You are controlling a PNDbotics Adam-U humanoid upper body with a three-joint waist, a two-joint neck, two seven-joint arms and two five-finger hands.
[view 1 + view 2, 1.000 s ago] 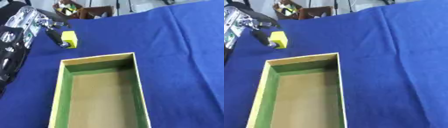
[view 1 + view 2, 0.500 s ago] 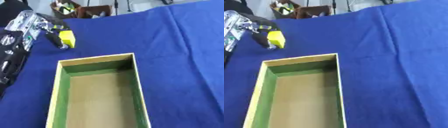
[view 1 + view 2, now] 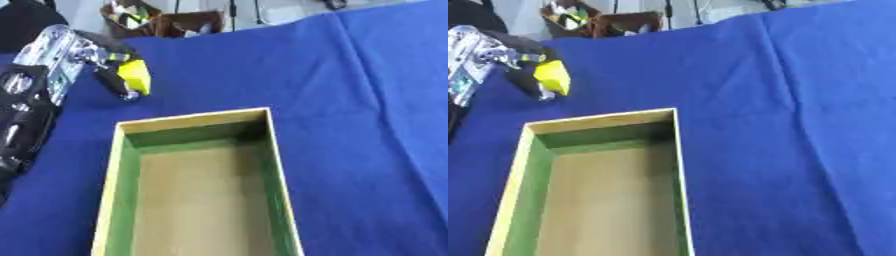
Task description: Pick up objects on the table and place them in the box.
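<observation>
My left hand (image 3: 83, 60) is up near the far left corner of the tabletop (image 3: 367, 100), fingers curled round a small yellow block (image 3: 134, 76), pinching it between dark fingertips. Block looks lifted just off the blue cloth, but blur makes contact hard to call. It sits beyond the box's far left corner, near it, not over the opening. Box (image 3: 269, 150) lies lengthwise toward the near edge, centre-left on the tabletop: pale yellow rim, green inner walls, tan floor, nothing visible inside. Right hand shows in neither view. Blue cloth covers the whole tabletop, with a few creases on the right side. Brown crate (image 3: 627, 22) with mixed items past the far edge.
</observation>
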